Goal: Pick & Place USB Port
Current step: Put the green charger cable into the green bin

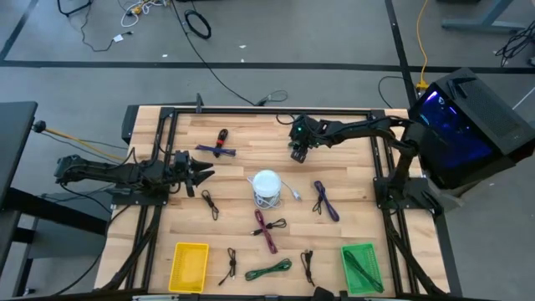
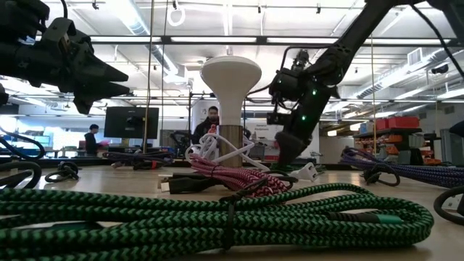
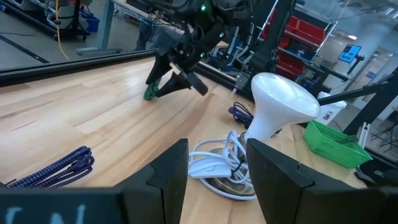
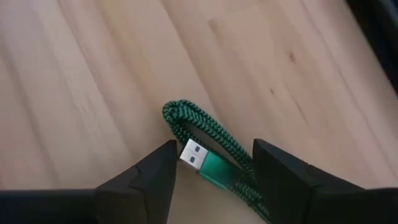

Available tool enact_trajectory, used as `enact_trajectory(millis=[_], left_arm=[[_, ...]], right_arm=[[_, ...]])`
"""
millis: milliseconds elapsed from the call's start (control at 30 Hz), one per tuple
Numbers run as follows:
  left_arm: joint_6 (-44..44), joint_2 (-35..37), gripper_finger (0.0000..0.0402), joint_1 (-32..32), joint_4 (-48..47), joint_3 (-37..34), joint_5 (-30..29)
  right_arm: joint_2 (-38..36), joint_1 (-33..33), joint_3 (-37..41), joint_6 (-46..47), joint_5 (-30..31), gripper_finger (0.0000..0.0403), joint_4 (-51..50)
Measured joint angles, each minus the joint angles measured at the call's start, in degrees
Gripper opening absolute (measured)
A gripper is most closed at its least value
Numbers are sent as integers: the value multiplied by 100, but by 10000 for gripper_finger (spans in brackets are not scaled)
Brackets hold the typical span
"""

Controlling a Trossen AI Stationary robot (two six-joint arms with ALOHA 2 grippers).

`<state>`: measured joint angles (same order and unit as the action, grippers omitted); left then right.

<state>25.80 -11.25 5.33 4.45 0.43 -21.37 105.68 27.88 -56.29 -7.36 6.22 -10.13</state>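
Two arms over the wooden surface (image 1: 351, 188). Right gripper (image 4: 211, 165) low at the far side, jaws wide, straddling the green braided USB cable (image 4: 214, 146) lying on the wood. Left gripper (image 3: 214, 165) raised near the white lamp (image 3: 277, 106), jaws apart, empty.

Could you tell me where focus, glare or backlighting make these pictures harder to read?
Low view: the green braided cable nearest the lens fills the foreground, and bright ceiling lights leave both arms as dark silhouettes. Left wrist view: the white lamp head is glary. Right wrist view: the green USB cable is sharp, the fingers blurred.
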Motion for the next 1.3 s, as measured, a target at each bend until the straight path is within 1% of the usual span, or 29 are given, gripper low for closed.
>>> enact_trajectory(millis=[100, 167, 233, 333, 367, 467, 533, 700, 833, 933, 1000, 1167, 1300], left_arm=[[-53, 0, 167, 2, 0, 0, 0], [-84, 0, 167, 0, 0, 0, 0], [-90, 0, 167, 0, 0, 0, -2], [-90, 0, 167, 0, -2, 0, 0], [-91, 0, 167, 0, -1, 0, -2], [-90, 0, 167, 2, 0, 0, 0], [-90, 0, 167, 1, -4, 0, 0], [-90, 0, 167, 2, -6, 0, 0], [-90, 0, 167, 0, -7, 0, 11], [-90, 0, 167, 0, -9, 0, 95], [-90, 0, 167, 0, -11, 0, 138], [-90, 0, 167, 0, -15, 0, 153], [-60, 0, 167, 0, -14, 0, 165]], right_arm=[[149, -2, -18, -49, 91, 204, 59], [212, -10, -64, -38, 189, 185, -34], [220, -8, -126, 47, 54, 144, -148], [230, 2, -285, 59, 5, 42, -397], [233, 15, -362, 11, -28, 24, -505], [261, 20, -596, 229, 121, 14, -767], [266, 20, -813, 294, 115, 11, -948], [255, -25, -1577, 612, 82, 11, -1698], [226, -135, -2205, 1061, 91, 11, -2447], [209, -213, -2644, 1532, 387, 11, -3045], [143, -276, -2869, 1854, 423, 11, -3391], [-416, -498, -3042, 2787, 279, 11, -3708], [-1049, -831, -3045, 3249, 483, 11, -4163]])
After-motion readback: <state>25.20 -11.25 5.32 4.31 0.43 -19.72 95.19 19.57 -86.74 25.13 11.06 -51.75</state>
